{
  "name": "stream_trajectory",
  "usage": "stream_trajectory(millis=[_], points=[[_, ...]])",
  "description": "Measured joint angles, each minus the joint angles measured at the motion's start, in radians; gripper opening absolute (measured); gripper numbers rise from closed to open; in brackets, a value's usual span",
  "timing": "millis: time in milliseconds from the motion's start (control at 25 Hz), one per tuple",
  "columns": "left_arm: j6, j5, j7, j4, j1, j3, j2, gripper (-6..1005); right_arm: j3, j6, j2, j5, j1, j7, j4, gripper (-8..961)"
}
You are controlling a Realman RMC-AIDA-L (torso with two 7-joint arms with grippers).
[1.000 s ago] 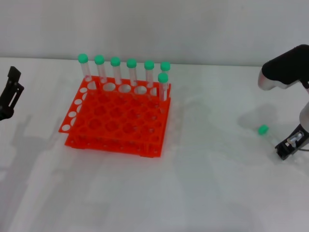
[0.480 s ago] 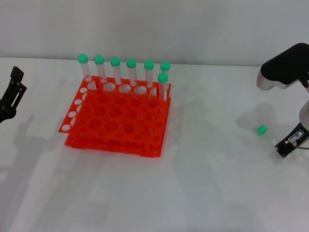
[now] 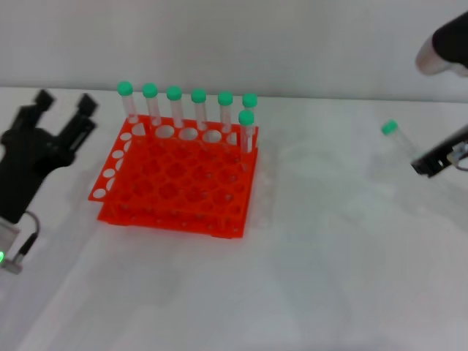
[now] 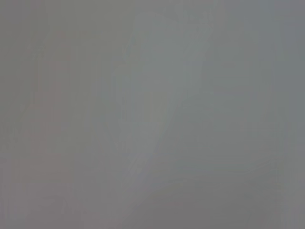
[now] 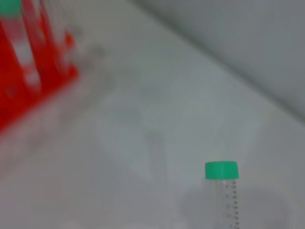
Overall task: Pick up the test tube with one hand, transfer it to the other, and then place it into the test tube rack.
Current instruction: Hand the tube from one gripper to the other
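The test tube (image 3: pixel 398 139), clear with a green cap, is held off the table at the far right, tilted with its cap up and to the left. My right gripper (image 3: pixel 425 162) is shut on its lower end. In the right wrist view the tube (image 5: pixel 228 195) stands cap up, apart from the rack (image 5: pixel 19 76). The orange-red rack (image 3: pixel 175 183) sits left of centre on the table. My left gripper (image 3: pixel 64 102) is open and empty, just left of the rack's back corner. The left wrist view shows only plain grey.
Several green-capped tubes (image 3: pixel 199 96) stand upright along the rack's back row, with one more (image 3: pixel 246 117) in the row in front at the right. The white table (image 3: pixel 329 278) runs to a pale wall behind.
My right gripper has lifted the tube off the table, up and slightly left. My left arm has moved right and forward into view, now close beside the rack.
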Motion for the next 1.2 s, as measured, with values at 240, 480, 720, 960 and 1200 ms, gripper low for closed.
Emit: stream_trajectory(millis=[240,480,720,960,1200], points=[[-0.058,0.221,-0.248,0.139,-0.025,0.0,0.013,846,0.014,-0.164,-0.001,0.215,-0.129,-0.178,-0.12,200],[-0.062,0.373,-0.495,0.184,-0.098,-0.001,0.036,846,0.007,-0.338,0.0,0.493,-0.245,-0.466,-0.098,205],[-0.081,0.488,-0.676,0.231,-0.141,-0.003,0.042,845,0.001,-0.409,0.0,0.809,-0.278,-0.778,0.001,210],[-0.17,0.61,-0.786,0.252,-0.21,-0.001,0.036,846,-0.021,-0.412,0.001,0.867,-0.276,-0.878,0.029,216],[-0.208,0.667,-0.799,0.251,-0.245,0.0,0.02,846,-0.079,-0.414,0.002,0.873,-0.272,-0.912,0.007,221]])
